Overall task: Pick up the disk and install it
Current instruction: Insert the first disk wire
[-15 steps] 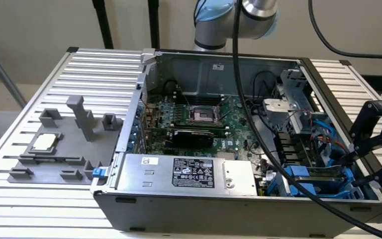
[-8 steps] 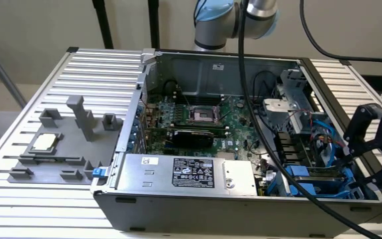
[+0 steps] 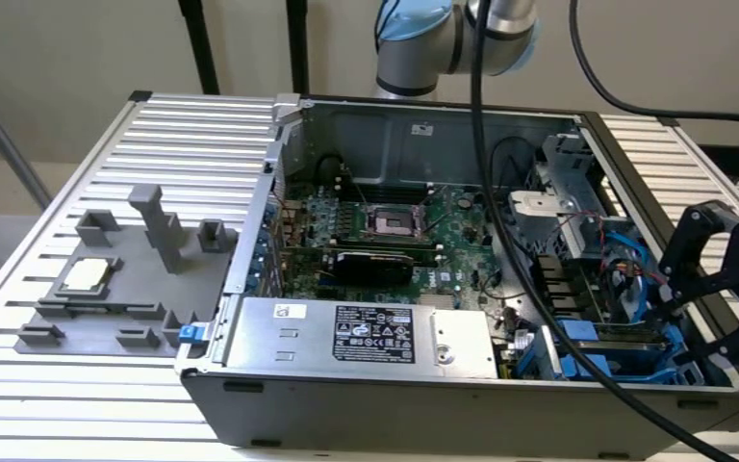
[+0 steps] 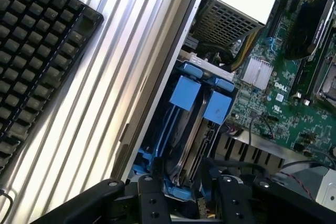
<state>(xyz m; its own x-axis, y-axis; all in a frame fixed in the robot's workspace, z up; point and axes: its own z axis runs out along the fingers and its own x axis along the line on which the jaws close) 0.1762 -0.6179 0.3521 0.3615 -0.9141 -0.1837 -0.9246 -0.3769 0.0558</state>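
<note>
The disk [image 4: 181, 145] stands on edge in the blue drive bay [image 3: 600, 358] at the front corner of the open computer case, on the exterior view's right. Its silver-grey edge runs between blue carrier rails that end in a blue tab [image 4: 186, 92]. A second blue-tabbed carrier [image 4: 217, 106] sits right beside it. My black gripper [image 3: 680, 313] hovers over this bay with its fingers reaching in over the case wall. Its fingers [image 4: 152, 198] are spread on either side of the carriers' near end and do not touch them. The gripper [image 4: 189, 200] is open and holds nothing.
A silver power supply box [image 3: 357, 335] with a black-and-white label fills the case front beside the bay. The motherboard [image 3: 395, 231] lies behind it. A thick black cable [image 3: 492, 241] hangs across the case. A grey fixture with a small silver chip [image 3: 88, 275] sits on the ribbed table, and a keyboard [image 4: 42, 51] lies outside the case wall.
</note>
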